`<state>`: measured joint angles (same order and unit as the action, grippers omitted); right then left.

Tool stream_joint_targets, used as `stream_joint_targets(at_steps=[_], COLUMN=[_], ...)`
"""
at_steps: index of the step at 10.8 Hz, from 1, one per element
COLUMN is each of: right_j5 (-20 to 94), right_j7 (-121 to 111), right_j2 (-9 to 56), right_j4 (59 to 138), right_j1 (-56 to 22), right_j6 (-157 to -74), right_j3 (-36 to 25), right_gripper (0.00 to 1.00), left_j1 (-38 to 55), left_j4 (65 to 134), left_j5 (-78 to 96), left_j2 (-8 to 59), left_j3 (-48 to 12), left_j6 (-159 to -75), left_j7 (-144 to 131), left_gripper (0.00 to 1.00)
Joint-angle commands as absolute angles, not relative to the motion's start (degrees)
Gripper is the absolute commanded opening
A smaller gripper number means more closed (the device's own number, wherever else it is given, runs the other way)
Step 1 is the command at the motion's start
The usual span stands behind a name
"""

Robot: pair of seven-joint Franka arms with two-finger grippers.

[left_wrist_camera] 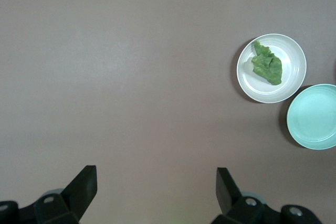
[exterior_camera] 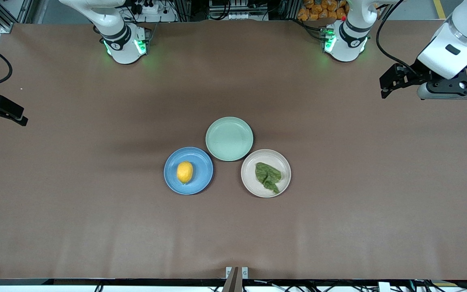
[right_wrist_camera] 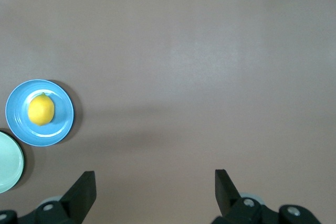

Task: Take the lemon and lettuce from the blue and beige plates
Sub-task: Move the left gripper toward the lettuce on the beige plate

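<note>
The lemon (exterior_camera: 185, 172) (right_wrist_camera: 41, 109) lies in the middle of the blue plate (exterior_camera: 201, 179) (right_wrist_camera: 61, 124). The wrinkled green lettuce (exterior_camera: 268, 176) (left_wrist_camera: 268, 65) lies on the beige plate (exterior_camera: 249, 180) (left_wrist_camera: 292, 57). Both plates sit mid-table, the blue one toward the right arm's end. My left gripper (exterior_camera: 386, 86) (left_wrist_camera: 156, 174) hangs open and empty over bare table at the left arm's end. Over bare table at the right arm's end, my right gripper (exterior_camera: 19, 117) (right_wrist_camera: 155, 178) is also open and empty. Each is well away from the plates.
An empty mint-green plate (exterior_camera: 229, 138) (left_wrist_camera: 315, 116) (right_wrist_camera: 7, 163) touches both other plates, farther from the front camera than they are. Brown table cloth (exterior_camera: 95, 211) spreads wide around the three plates.
</note>
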<state>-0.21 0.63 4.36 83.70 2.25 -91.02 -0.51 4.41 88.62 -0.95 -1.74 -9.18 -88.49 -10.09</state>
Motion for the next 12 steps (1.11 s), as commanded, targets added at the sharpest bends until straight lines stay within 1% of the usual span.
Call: stream_joint_targets(at_steps=[1, 3, 7, 10, 12], right_j5=[-0.35, -0.35, -0.35, -0.35, -0.44], right_j7=[0.88, 0.79, 0.79, 0.79, 0.79], right_j2=[3.69, 3.52, 3.52, 3.52, 3.52], right_j4=[83.58, 83.58, 83.5, 83.32, 83.32], right_j1=[2.9, 2.9, 2.81, 2.9, 2.99], right_j6=[-90.35, -90.09, -89.56, -89.65, -89.82], right_j3=[0.35, 0.35, 0.44, 0.44, 0.35], right_gripper=[1.0, 1.0, 1.0, 1.0, 1.0], left_j1=[4.3, 4.48, 4.48, 7.98, 8.17], left_j4=[88.07, 86.5, 86.4, 86.4, 86.4], left_j5=[-1.32, -1.41, -1.5, -2.02, -1.32], left_j2=[-1.85, -1.67, 1.05, 2.37, 3.07], left_j3=[-9.67, -9.75, -9.84, -11.51, -11.6], left_j6=[-87.63, -87.63, -87.63, -87.63, -87.63], left_j7=[-8.53, -8.7, -8.79, -10.89, -13.62], left_gripper=[1.0, 1.0, 1.0, 1.0, 1.0])
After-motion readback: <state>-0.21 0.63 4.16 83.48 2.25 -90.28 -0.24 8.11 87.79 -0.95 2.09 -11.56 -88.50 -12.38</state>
